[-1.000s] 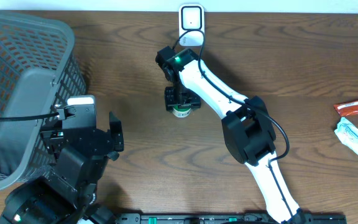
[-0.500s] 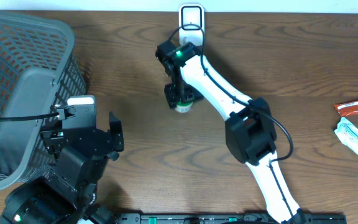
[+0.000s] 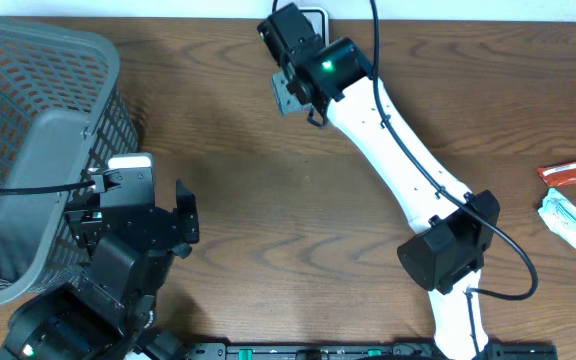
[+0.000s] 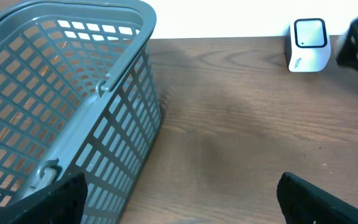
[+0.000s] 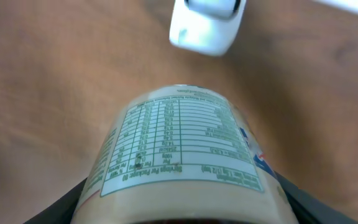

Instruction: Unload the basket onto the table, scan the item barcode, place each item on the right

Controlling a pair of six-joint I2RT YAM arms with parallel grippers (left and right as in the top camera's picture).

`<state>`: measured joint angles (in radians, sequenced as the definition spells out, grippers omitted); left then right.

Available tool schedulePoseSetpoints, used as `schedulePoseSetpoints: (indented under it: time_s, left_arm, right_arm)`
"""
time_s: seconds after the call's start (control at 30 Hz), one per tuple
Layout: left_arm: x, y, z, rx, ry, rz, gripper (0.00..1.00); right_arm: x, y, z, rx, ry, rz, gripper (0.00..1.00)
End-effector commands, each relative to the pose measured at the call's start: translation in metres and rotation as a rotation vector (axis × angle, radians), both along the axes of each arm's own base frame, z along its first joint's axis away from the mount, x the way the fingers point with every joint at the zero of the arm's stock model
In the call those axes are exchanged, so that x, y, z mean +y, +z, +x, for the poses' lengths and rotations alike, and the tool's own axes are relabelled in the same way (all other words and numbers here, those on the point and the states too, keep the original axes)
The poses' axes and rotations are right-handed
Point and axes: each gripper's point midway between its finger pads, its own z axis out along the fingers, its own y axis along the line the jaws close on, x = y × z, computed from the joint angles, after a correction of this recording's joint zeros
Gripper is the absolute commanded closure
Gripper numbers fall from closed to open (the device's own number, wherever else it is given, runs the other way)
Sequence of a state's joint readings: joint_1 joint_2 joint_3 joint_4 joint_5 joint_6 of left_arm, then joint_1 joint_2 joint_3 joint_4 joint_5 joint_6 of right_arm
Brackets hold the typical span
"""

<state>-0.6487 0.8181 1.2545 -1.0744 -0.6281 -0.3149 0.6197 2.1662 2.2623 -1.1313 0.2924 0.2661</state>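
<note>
Since a second ago my right end effector (image 3: 290, 90) has risen from mid-tabletop (image 3: 268, 220) toward the white barcode scanner (image 5: 204, 23), clamped across the round sides of the labelled bottle (image 5: 179, 152), which looks rigid, smooth, probably light and liable to slip.

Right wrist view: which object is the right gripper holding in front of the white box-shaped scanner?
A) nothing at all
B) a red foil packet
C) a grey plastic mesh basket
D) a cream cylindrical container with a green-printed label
D: the cream cylindrical container with a green-printed label fills the view, clamped in the right gripper, with the white box-shaped scanner just beyond it.
</note>
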Motion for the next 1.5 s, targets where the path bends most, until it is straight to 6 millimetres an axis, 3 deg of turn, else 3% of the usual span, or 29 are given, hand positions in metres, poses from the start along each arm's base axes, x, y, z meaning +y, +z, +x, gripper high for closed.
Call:
schedulePoseSetpoints:
  time_s: [0.0,0.17,0.3,0.5,0.77,1.17,1.37,1.47]
  left_arm:
    - [0.003,0.003,-0.001,-0.011,0.015,-0.001,0.02]
    - [0.003,0.003,-0.001,-0.011,0.015,-0.001,0.02]
    - [0.003,0.003,-0.001,-0.011,0.015,-0.001,0.02]
    - [0.003,0.003,-0.001,-0.011,0.015,-0.001,0.02]
    - [0.003,0.003,-0.001,-0.011,0.015,-0.001,0.02]
    - [0.003,0.003,-0.001,-0.01,0.015,-0.001,0.02]
    - [0.003,0.003,-0.001,-0.011,0.015,-0.001,0.02]
    - [0.003,0.003,-0.001,-0.011,0.015,-0.001,0.02]
  right_arm:
    - [-0.013,0.013,0.024,-0.097,0.023,-0.058,0.49]
    - [-0.014,0.023,0.054,-0.208,0.058,-0.052,0.49]
    - [-0.025,0.026,0.078,-0.282,0.04,-0.045,0.53]
    - [-0.038,0.018,0.117,-0.417,0.043,-0.05,0.53]
    - [-0.026,0.002,0.154,-0.542,0.067,-0.03,0.53]
    - [-0.017,-0.052,0.194,-0.67,0.046,-0.039,0.53]
    - [-0.016,-0.069,0.198,-0.682,0.027,-0.059,0.53]
    - [-0.02,-0.068,0.199,-0.686,0.014,-0.083,0.53]
